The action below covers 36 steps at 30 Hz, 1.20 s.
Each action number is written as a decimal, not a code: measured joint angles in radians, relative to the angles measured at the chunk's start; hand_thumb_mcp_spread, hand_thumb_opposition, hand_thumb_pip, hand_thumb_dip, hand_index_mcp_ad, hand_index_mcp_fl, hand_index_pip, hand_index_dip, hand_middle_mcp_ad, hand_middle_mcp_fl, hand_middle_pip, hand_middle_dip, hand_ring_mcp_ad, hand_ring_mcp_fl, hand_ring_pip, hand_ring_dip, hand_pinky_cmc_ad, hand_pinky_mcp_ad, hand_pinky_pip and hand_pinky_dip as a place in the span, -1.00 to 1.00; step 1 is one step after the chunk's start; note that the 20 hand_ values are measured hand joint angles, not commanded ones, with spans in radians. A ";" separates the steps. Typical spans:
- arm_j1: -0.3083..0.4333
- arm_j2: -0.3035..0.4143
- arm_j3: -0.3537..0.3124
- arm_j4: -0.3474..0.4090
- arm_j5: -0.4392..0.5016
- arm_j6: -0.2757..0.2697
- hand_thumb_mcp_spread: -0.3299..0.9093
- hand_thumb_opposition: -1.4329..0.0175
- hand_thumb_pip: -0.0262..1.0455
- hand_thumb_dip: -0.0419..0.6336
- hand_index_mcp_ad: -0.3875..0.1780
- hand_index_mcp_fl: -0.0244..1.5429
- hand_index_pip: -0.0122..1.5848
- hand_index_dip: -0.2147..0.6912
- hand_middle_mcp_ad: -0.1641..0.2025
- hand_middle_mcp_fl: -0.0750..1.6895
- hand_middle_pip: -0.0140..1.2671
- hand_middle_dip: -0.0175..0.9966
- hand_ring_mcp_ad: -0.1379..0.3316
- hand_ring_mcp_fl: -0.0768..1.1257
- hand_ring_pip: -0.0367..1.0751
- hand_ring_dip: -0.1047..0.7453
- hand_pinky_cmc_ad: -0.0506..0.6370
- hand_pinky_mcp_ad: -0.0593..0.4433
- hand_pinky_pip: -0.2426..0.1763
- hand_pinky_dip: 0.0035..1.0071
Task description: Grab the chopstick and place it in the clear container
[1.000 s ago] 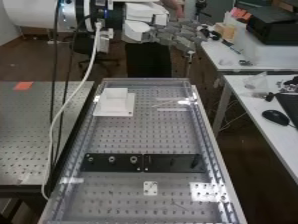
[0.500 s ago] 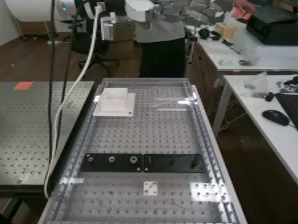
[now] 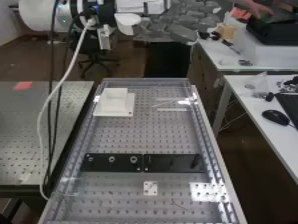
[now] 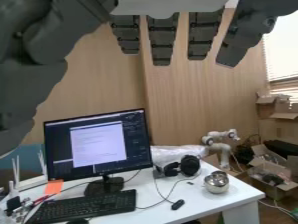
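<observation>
Perforated grey metal bench top (image 3: 149,135) lies beneath a glossy clear surface; reflections appear near its far right corner and along its near right edge. Near the far right corner is a low transparent object with a pale strip (image 3: 173,109), judged to be the container. A thin pale line (image 3: 162,104) crosses it at a slant. This line may be the chopstick, but the identification cannot be confirmed. A white, square, stepped block (image 3: 115,102) stands near the far left corner. A black two-part bar (image 3: 120,169) crosses the nearer half. Principal risk: faulty location of the chopstick, caused by glare and low contrast between a slender pale item and clear material. A small height error could leave the fingertips closing on air or pressing on the bench top. An off-centre pinch could let the chopstick roll or pivot; a low, wide approach could strike the container or the stepped block. Slack in the white cable (image 3: 66,73) could also catch on the bench's left edge. Condition of the dark grey jointed robot hand (image 3: 186,21): raised beyond the far edge, open, fingers extended and spread apart, thumb standing off to one side. It holds nothing and touches nothing.
</observation>
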<state>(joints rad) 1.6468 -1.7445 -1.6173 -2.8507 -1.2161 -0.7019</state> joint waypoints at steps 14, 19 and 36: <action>-0.016 -0.035 0.073 -0.054 -0.044 -0.020 -0.28 0.02 -0.06 -0.90 0.19 -0.96 -0.94 -0.47 0.30 -0.88 -0.81 -0.84 0.34 -0.85 -0.82 -0.84 0.05 0.16 -0.50 -0.44; -0.020 -0.044 0.088 -0.067 -0.059 -0.027 -0.28 0.02 -0.06 -0.91 0.19 -0.96 -0.94 -0.47 0.30 -0.87 -0.81 -0.84 0.34 -0.85 -0.82 -0.84 0.05 0.16 -0.51 -0.44; -0.007 -0.043 0.085 -0.051 -0.033 -0.037 -0.31 0.02 0.01 -0.92 0.18 -0.96 -0.94 -0.47 0.30 -0.87 -0.81 -0.84 0.34 -0.85 -0.82 -0.84 0.05 0.16 -0.51 -0.44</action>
<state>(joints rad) 1.6397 -1.7872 -1.5325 -2.9019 -1.2494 -0.7392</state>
